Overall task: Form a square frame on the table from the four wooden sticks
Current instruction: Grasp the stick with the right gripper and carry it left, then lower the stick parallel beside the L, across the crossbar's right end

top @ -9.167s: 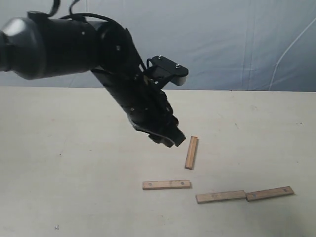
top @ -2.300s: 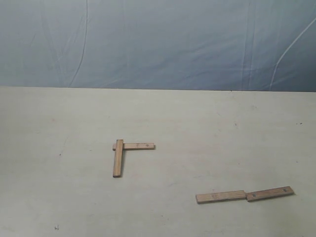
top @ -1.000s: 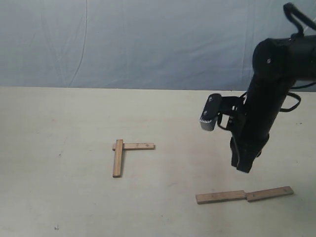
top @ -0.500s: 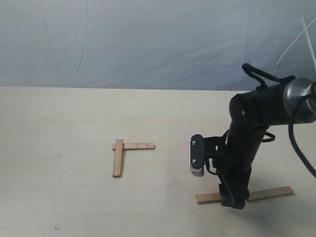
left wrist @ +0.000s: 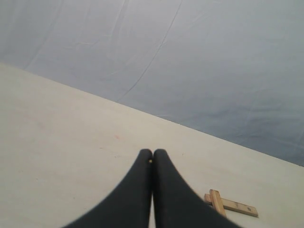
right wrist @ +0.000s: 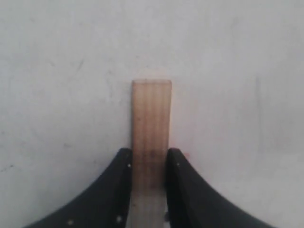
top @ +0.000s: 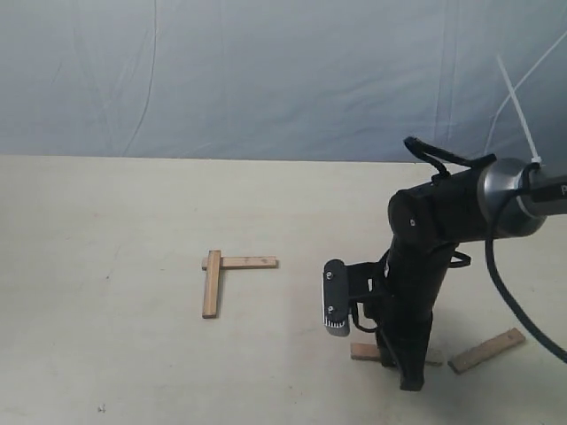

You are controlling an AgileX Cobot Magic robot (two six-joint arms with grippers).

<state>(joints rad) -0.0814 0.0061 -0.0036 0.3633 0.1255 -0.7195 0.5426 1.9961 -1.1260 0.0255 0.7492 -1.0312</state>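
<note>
Arm on the right folds steeply down to the table, its right gripper clamped across the width of one wooden stick, whose long axis runs straight out ahead of the fingertips. A loose stick lies skewed just beside the claw (only the exterior view catches it). Well off to its other side, two sticks form an L. The left gripper, tips pressed together, holds nothing.

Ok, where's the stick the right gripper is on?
Exterior view, low right on the table: that stick lies under the right gripper, between its fingers, with a tilted loose stick just right of it.
</note>
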